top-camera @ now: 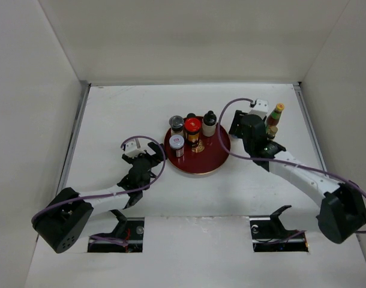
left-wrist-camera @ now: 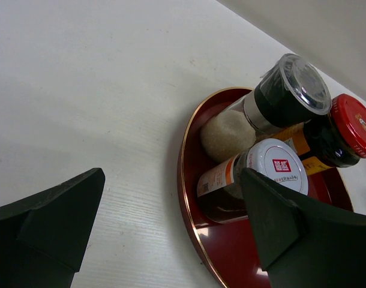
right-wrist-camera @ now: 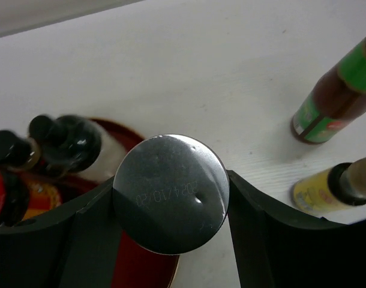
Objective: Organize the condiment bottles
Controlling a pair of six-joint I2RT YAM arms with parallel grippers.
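Surface: white table (top-camera: pixel 111 114), boxed in by plain white walls on three sides.
Tray: round red lacquer tray (top-camera: pixel 214 157) with a gold rim, mid-table, between the two arms.
On the tray: clear-capped grinder (top-camera: pixel 176 124), red-capped jar (top-camera: pixel 192 127), black-capped bottle (top-camera: pixel 209 123), white-lidded shaker (top-camera: pixel 176 144); bunched close on the left and rear half; all upright, long axes vertical, caps up.
Off the tray: yellow-capped green-labelled bottle (top-camera: pixel 276 115) and small yellowish bottle (top-camera: pixel 272 131), just beside each other near the table's right edge; both standing, caps up.
Held item: silver-lidded jar (right-wrist-camera: pixel 170 201), just right of the tray, between it and the two loose bottles; lid turned straight at the wrist camera, long axis running away from the lens; body hidden under the lid; resting or lifted, cannot tell.
Right arm: right gripper (right-wrist-camera: pixel 170 180) closed onto the silver-lidded jar, one finger pressed against each side of the lid.
Left arm: left gripper (top-camera: pixel 150 159) with jaws spread wide, nothing between them; low over bare table just left of the tray, pointing toward the shaker and grinder.
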